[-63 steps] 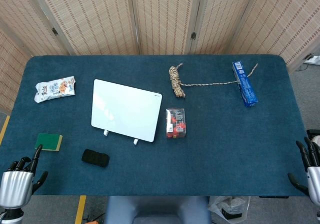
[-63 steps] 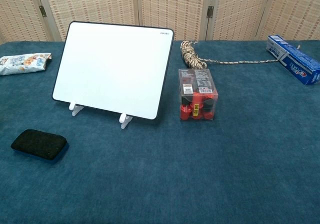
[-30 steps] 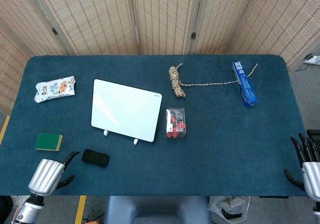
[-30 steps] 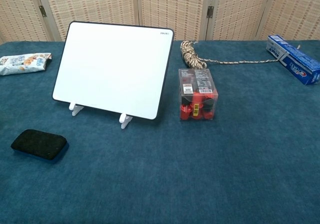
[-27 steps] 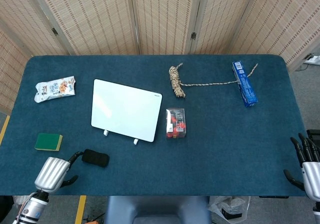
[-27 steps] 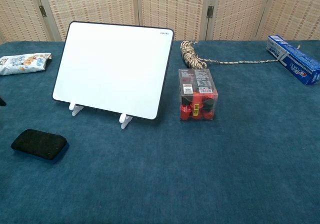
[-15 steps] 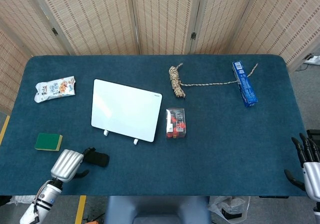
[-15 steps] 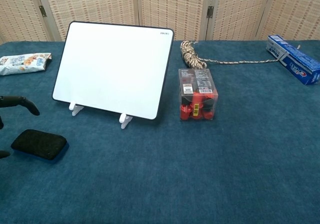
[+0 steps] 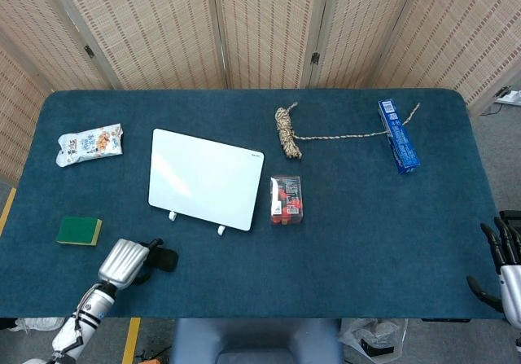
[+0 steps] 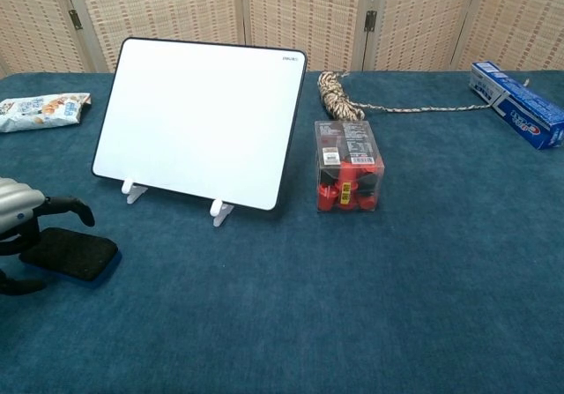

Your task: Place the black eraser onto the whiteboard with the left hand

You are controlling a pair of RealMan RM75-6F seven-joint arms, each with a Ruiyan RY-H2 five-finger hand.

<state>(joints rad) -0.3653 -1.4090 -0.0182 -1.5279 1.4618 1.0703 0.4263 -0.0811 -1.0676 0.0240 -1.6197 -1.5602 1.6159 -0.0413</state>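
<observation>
Chest view: left hand (image 10: 19, 222) fingers spread around fuzzy oblong black eraser (image 10: 72, 253), not clamped.

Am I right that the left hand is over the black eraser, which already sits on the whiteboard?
Not quite. The left hand is over the black eraser, but the chest view shows the eraser on the blue table, in front of the whiteboard, not on it.

Table (image 10: 423, 306): matt blue cloth. Whiteboard (image 10: 198, 121): smooth glossy. Black eraser (image 10: 75, 253): fuzzy matt. Left hand (image 9: 124, 260): ribbed silvery metal.
</observation>
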